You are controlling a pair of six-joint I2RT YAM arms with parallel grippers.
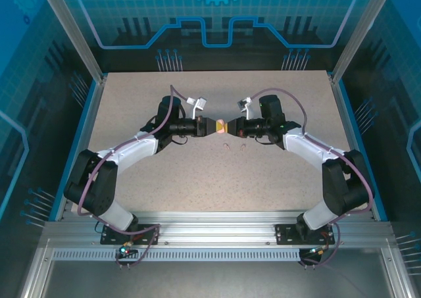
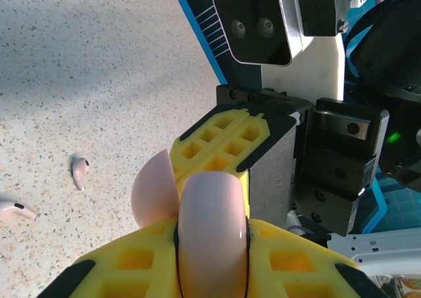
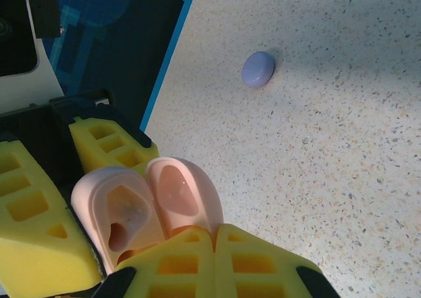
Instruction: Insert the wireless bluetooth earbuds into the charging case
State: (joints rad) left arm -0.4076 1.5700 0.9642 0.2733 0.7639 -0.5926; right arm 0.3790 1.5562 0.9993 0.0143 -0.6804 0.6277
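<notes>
Both arms meet mid-surface, pincers tip to tip above the speckled surface (image 1: 263, 179).

Left pincer (image 2: 212, 258): narrow, clamped on the pink charging case (image 2: 210, 206). One rounded half sits squeezed between its yellow fingers.

Case is hinged open and held off the surface. The right wrist view shows both pink halves side by side, moulded wells facing the camera. No bud seen in the wells.

Right pincer (image 3: 214, 245): fully closed, fingers pressed together, tips right up against the rim of the other case half. Can't tell whether that rim is actually pinched between the tips or only touched.

Buds: first pink earbud (image 2: 80, 172) and second pink earbud (image 2: 16, 210) both lie loose on the surface, apart from each other and touching neither pincer. From the top camera they sit just near-side of the case, slightly right of it.

Also a lilac round case (image 3: 258, 69), closed, flat on the surface, well apart from the pincers and beneath the left arm.
</notes>
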